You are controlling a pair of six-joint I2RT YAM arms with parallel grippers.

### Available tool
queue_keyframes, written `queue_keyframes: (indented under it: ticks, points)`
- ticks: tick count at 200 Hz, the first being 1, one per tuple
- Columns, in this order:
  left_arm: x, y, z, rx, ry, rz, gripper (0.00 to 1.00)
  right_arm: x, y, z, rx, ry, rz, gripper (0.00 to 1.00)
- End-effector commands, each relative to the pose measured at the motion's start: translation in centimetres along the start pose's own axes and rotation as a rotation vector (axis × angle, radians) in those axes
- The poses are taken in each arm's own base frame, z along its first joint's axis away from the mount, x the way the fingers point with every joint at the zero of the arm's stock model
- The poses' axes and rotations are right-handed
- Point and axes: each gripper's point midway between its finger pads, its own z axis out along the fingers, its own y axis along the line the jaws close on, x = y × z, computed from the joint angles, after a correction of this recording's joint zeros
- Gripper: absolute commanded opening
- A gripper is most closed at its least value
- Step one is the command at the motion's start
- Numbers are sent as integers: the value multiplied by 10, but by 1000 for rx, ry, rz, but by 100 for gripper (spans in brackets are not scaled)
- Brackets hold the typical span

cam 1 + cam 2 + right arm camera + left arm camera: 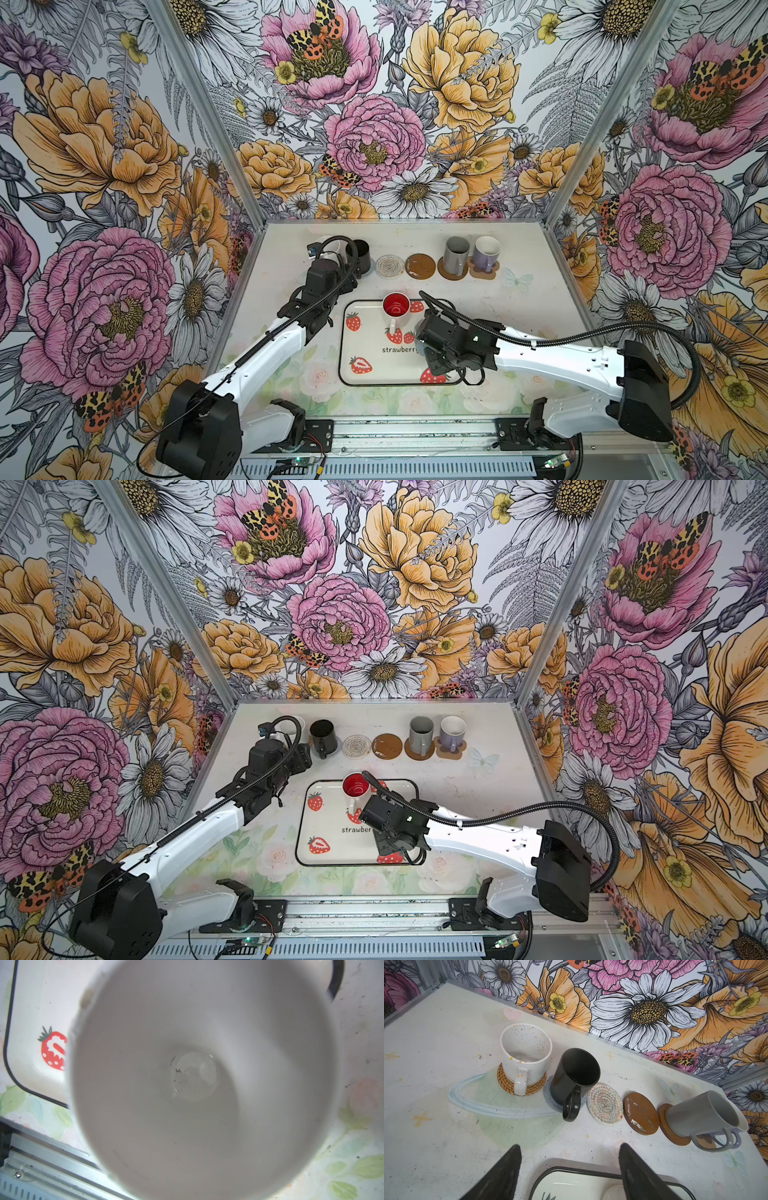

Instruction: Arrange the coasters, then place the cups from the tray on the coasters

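Note:
Along the back stand a speckled white cup [525, 1053] on the rattan coaster [506, 1084], a black cup [575, 1076] on the blue-grey coaster [548, 1093], the bare beaded coaster [389, 265], a bare brown disc [420, 266], a grey cup [456, 251] on the other disc [664, 1126], and a lavender cup [487, 251] on the paw coaster [482, 272]. The red-inside cup [395, 305] stands on the tray [361, 345]. My left gripper [570, 1159] is open and empty near the tray's far left corner. My right gripper [434, 365] hangs over the tray's right side, and a white-inside cup [197, 1084] fills its view, fingers hidden.
The flowered walls close in the table [519, 316] at the back and on both sides. An aluminium rail [415, 432] carrying both arm bases runs along the front edge. The right arm's cable loops above the tray.

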Motion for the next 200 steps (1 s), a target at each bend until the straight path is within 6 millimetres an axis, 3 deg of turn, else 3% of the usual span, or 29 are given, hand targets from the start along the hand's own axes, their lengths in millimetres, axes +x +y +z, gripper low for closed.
queue_keyframes:
  ticks: [1,59,100,200]
  points:
    - [-4,-2,2,20,-8,-23,76,-34,-9,-18,23,-134,-11,0]
    - [-4,-5,5,23,2,-20,75,-70,-34,-28,60,-208,6,0]
    - [-2,-5,10,21,14,-14,75,-107,-42,-29,58,-249,-1,0]
    - [-7,-3,16,25,3,-22,73,-211,-58,-1,6,-283,9,0]
